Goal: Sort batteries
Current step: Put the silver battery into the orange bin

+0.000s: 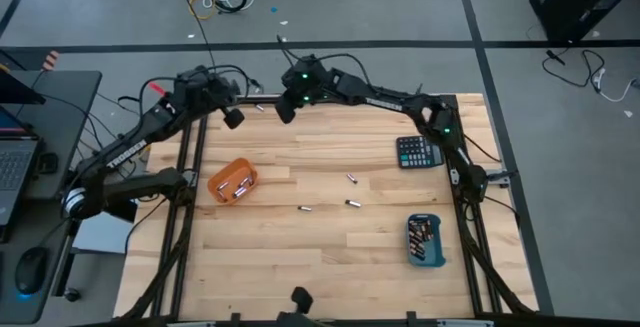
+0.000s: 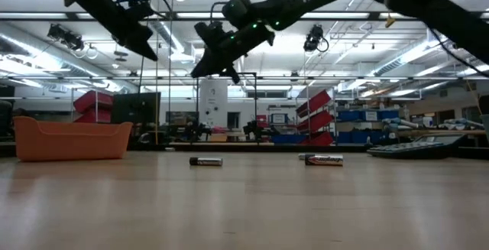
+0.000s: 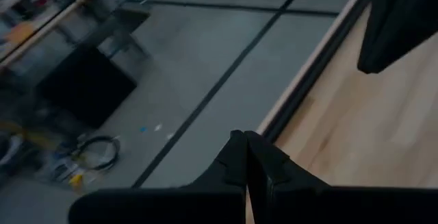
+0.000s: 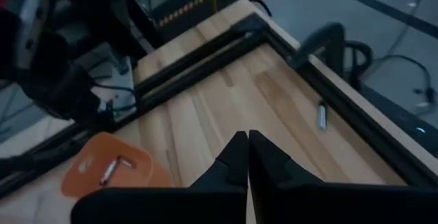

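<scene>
Three loose batteries lie on the wooden table: one (image 1: 352, 178), one (image 1: 353, 203) and one (image 1: 304, 209); all of them show in the low view (image 2: 205, 160) (image 2: 324, 159). Another battery (image 1: 260, 107) (image 4: 321, 114) lies by the far edge. The orange tray (image 1: 232, 181) (image 4: 113, 169) and the blue tray (image 1: 426, 239) each hold batteries. My left gripper (image 1: 232, 117) (image 3: 246, 148) is shut and empty, raised over the far left edge. My right gripper (image 1: 285, 109) (image 4: 246, 148) is shut and empty, raised over the far edge beside it.
A black calculator (image 1: 418, 152) lies at the right, behind the blue tray. A black frame rail (image 4: 205, 53) runs along the table's far and side edges. Bare wood (image 1: 330, 257) lies toward the near edge.
</scene>
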Robot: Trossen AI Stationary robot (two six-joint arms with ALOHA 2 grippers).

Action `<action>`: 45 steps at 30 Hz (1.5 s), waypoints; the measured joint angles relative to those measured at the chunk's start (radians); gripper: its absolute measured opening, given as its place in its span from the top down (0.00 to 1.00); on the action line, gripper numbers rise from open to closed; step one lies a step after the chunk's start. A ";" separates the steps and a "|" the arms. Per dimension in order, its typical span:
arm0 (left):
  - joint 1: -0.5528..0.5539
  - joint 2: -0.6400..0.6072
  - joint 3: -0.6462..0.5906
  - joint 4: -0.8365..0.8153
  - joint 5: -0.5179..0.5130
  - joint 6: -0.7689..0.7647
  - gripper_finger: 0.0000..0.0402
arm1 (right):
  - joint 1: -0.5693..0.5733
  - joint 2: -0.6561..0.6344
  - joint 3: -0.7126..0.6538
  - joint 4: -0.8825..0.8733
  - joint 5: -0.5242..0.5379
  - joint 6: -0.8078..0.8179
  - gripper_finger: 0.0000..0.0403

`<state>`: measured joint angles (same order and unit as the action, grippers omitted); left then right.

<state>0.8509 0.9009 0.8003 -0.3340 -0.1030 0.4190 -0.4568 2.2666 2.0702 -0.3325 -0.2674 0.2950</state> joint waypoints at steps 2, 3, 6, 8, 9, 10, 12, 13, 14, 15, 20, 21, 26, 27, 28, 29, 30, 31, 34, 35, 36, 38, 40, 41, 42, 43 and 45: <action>0.000 -0.002 -0.005 -0.001 -0.026 0.019 1.00 | -0.002 0.046 0.053 0.003 -0.018 0.018 1.00; 0.002 -0.002 -0.005 0.001 -0.026 0.020 1.00 | 0.002 0.070 0.079 0.001 -0.032 0.021 1.00; 0.005 0.016 -0.005 0.009 -0.023 0.019 1.00 | 0.004 0.132 0.150 -0.014 -0.097 0.019 1.00; 0.005 0.041 -0.005 -0.016 0.027 0.022 1.00 | 0.006 0.157 0.183 -0.040 -0.158 0.003 1.00; 0.005 0.057 -0.005 -0.033 0.072 0.027 1.00 | 0.006 0.159 0.192 -0.049 -0.194 -0.007 1.00; 0.007 0.073 -0.005 -0.051 0.111 0.041 1.00 | 0.004 0.159 0.194 -0.066 -0.225 -0.020 1.00; 0.008 0.117 -0.005 -0.079 0.152 0.076 1.00 | -0.007 0.150 0.196 -0.106 -0.251 -0.043 1.00; 0.008 0.141 -0.005 -0.079 0.157 0.092 1.00 | -0.013 0.143 0.196 -0.139 -0.252 -0.056 1.00; 0.009 0.169 -0.004 -0.080 0.157 0.106 1.00 | -0.019 0.132 0.196 -0.170 -0.252 -0.073 1.00; 0.012 0.202 0.001 -0.091 0.157 0.123 1.00 | -0.026 0.121 0.196 -0.209 -0.250 -0.091 1.00; 0.050 0.400 0.108 -0.147 0.191 0.182 1.00 | -0.066 0.042 0.196 -0.413 -0.235 -0.171 1.00; 0.061 0.449 0.136 -0.174 0.207 0.216 1.00 | -0.073 0.027 0.196 -0.456 -0.218 -0.189 1.00; 0.084 0.675 0.275 -0.317 0.231 0.471 1.00 | -0.093 -0.025 0.196 -0.593 -0.123 -0.258 1.00; 0.085 0.720 0.304 -0.345 0.220 0.484 1.00 | -0.093 -0.032 0.196 -0.605 -0.110 -0.268 1.00; 0.087 0.764 0.337 -0.359 0.200 0.491 1.00 | -0.094 -0.036 0.197 -0.618 -0.101 -0.276 1.00; 0.090 0.807 0.372 -0.373 0.182 0.491 1.00 | -0.094 -0.038 0.197 -0.632 -0.093 -0.285 1.00; 0.093 0.847 0.410 -0.398 0.164 0.488 1.00 | -0.094 -0.038 0.196 -0.639 -0.092 -0.295 1.00; 0.096 0.885 0.448 -0.428 0.140 0.477 1.00 | -0.094 -0.037 0.196 -0.642 -0.091 -0.301 1.00; 0.098 0.992 0.562 -0.522 0.075 0.444 1.00 | -0.094 -0.037 0.185 -0.636 -0.090 -0.307 1.00; 0.098 1.017 0.596 -0.551 0.069 0.442 1.00 | -0.093 -0.037 0.181 -0.633 -0.089 -0.307 1.00; 0.098 1.037 0.626 -0.565 0.070 0.442 1.00 | -0.093 -0.037 0.175 -0.636 -0.089 -0.312 1.00; 0.098 1.068 0.662 -0.575 0.069 0.472 1.00 | -0.093 -0.036 0.165 -0.638 -0.089 -0.323 1.00; 0.099 1.087 0.670 -0.576 0.067 0.528 1.00 | -0.093 -0.036 0.156 -0.636 -0.089 -0.325 1.00; 0.099 1.091 0.670 -0.577 0.067 0.551 1.00 | -0.093 -0.036 0.152 -0.636 -0.089 -0.325 1.00; 0.099 1.091 0.670 -0.579 0.068 0.570 1.00 | -0.093 -0.036 0.149 -0.636 -0.089 -0.326 1.00; 0.099 1.091 0.668 -0.580 0.068 0.580 1.00 | -0.093 -0.036 0.148 -0.637 -0.089 -0.326 1.00; 0.099 1.090 0.666 -0.589 0.068 0.595 1.00 | -0.093 -0.036 0.148 -0.637 -0.089 -0.334 1.00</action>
<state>0.9497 1.9911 1.4668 -0.9232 -0.0353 1.0142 -0.5503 2.2311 2.2177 -0.9695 -0.3565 -0.0392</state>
